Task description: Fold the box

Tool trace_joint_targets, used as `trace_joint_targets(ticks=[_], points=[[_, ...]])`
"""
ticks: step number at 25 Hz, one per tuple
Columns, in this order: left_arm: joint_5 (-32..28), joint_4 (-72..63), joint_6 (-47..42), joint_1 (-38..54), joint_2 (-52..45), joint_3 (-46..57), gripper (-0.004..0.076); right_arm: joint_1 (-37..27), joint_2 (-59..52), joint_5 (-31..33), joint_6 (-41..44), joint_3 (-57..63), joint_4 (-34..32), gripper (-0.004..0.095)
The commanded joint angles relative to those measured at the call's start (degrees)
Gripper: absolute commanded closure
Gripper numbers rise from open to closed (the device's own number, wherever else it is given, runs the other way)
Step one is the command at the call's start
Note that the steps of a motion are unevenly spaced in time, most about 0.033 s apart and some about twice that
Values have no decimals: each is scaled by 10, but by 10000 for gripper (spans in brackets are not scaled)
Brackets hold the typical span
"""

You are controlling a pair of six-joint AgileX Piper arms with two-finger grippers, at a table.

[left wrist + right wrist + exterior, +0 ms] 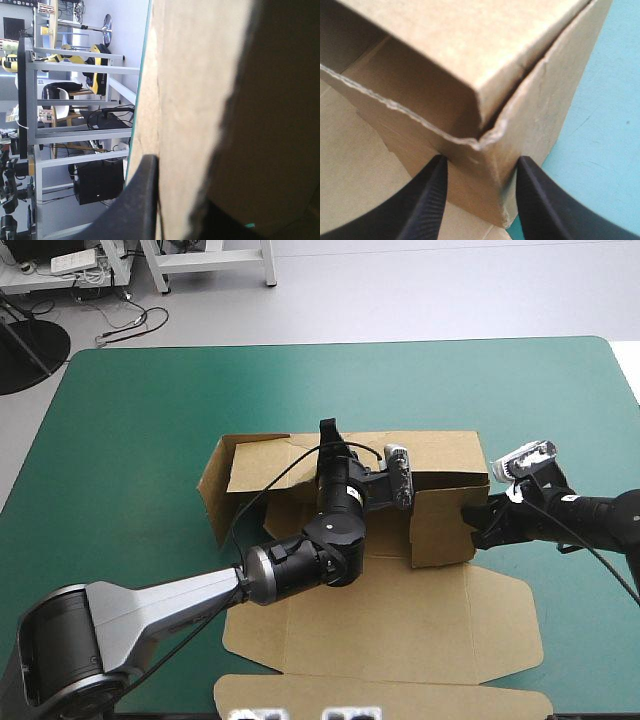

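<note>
The box point(440, 530) stands at the middle of the table as a half-raised tray of brown board. Its far wall point(440, 452), left wall point(212, 490) and right wall are up. The lid point(400, 630) lies flat on the near side and runs out toward the table's near edge. The left wall leans outward and has a torn upper edge.

The left gripper point(328, 435) reaches in over the tray floor from the near left and sits on the top edge of the far wall. In its wrist view one black finger point(142, 200) lies flat against the pale face of the board, and the board's other face is in deep shade. The gripper looks clamped on that wall, with the sheet between the fingers.

The right gripper point(478, 523) comes in from the right, low at the outer near corner of the right wall. Its fingers point(427, 200) stand apart and straddle that corner point(482, 142) — one beside the near face, the other beside the outer face. There two layers of board meet with a small gap, and the top edge is frayed.

The teal-green cover point(150, 440) lies bare around the box.
</note>
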Motion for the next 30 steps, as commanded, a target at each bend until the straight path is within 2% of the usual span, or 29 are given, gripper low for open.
trace_joint_targets(ticks=[1,4,7,11,15,17,25,26,30], points=[[-25,-69,-2,-6,-6,-1,733,-1,14,-18,-13,-16,38,500],[-24,-69,10,-6,-6,-1,734,-1,30,-54,0,-16,39,558],[-24,-68,11,-6,-6,-1,733,-1,33,-82,0,-16,43,786],[-23,-64,11,-6,-6,-1,733,-1,33,-80,0,-16,43,916],[-22,-64,11,-6,-6,-1,723,-1,33,-67,-4,-16,41,917],[-22,-64,11,-6,-6,-1,689,-1,33,-67,-4,-16,40,917],[-12,-8,11,-6,-6,-1,301,-1,33,-58,-9,-16,12,915],[-12,6,11,-6,-6,-1,272,-1,33,-58,-9,-16,10,915],[-4,25,7,-6,-6,-1,269,-1,33,-58,-8,-16,10,915]])
